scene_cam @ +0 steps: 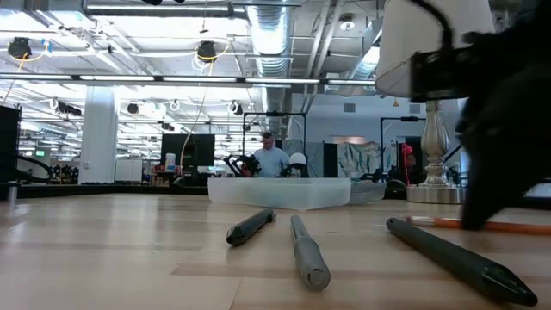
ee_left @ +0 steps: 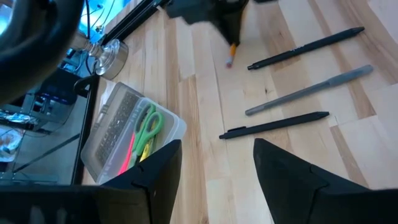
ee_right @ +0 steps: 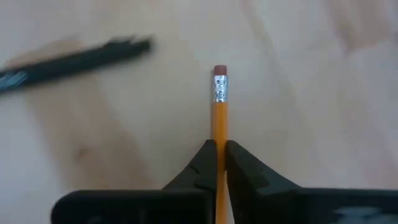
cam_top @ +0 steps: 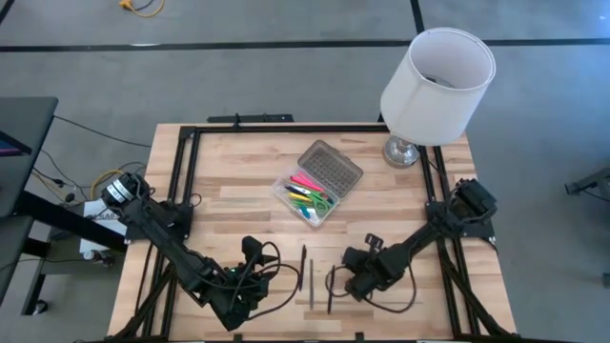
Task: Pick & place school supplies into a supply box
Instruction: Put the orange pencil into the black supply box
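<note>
At the high view's lower centre, the right gripper [ee_right: 220, 163] has its jaws almost shut over an orange pencil [ee_right: 219, 118] lying on the bench [cam_top: 238, 205]; the left gripper [ee_left: 217, 177], lower left, stands with jaws apart.

Low view: light wooden tabletop [scene_cam: 103, 250] w/ three pens lying in foreground. Short dark grey pen [scene_cam: 250, 226] at left, angled; light grey pen [scene_cam: 308, 251] in middle, pointing toward camera; long black pen [scene_cam: 456, 258] at right, running diagonally. Behind them, shallow clear plastic rectangular box [scene_cam: 279, 191]. Thin orange pencil [scene_cam: 508, 227] lies at right, partly behind blurred dark robot arm [scene_cam: 504, 112]. Silver lamp base [scene_cam: 436, 172] beyond. Person [scene_cam: 270, 159] far back in room.
</note>
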Tool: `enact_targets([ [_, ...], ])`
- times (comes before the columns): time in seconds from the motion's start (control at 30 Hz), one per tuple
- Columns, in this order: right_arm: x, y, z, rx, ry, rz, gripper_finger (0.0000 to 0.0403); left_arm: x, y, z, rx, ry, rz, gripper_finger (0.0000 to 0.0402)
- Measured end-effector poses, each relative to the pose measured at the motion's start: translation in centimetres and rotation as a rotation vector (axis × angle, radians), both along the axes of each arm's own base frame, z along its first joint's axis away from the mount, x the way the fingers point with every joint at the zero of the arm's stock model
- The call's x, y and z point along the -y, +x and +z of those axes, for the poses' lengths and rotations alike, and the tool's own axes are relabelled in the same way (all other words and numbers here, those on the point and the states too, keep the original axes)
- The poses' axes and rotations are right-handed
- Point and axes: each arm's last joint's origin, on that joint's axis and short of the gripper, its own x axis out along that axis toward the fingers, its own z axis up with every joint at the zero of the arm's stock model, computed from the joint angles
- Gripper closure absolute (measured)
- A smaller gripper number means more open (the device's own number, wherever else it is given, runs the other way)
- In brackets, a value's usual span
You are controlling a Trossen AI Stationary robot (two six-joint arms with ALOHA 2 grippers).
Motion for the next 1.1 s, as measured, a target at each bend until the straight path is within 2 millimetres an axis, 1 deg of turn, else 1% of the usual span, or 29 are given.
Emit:
enact_targets([
  [0.13, 1.2, 0.7, 0.0, 0.006, -0.037, -0.004, 0.0373, 0.0, 0.0, 0.0, 0.0, 0.0, 0.0, 0.0206],
  [0.23, 1.7, 1.0, 0.0, -0.002, -0.035, -0.005, 0.0354, 0.0, 0.0, 0.0, 0.0, 0.0, 0.0, 0.0206],
  [0.43, 1.8, 0.8, 0.9, -0.002, 0.005, -0.005, 0.032, 0.0, 0.0, 0.0, -0.002, 0.003, 0.001, 0.0206],
  [0.7, 2.0, 0.0, 1.8, -0.075, 0.064, -0.012, 0.0278, -0.4, 0.3, 0.0, -0.002, 0.003, 0.016, 0.0206],
  [0.9, 1.8, -0.4, 1.7, -0.125, 0.102, -0.016, 0.0265, -0.8, 0.6, 0.0, -0.005, 0.0, 0.027, 0.0206],
  [1.1, 2.0, -0.6, 1.8, -0.162, 0.098, -0.023, 0.0269, -0.9, 0.7, 0.0, -0.007, -0.002, 0.032, 0.0206],
])
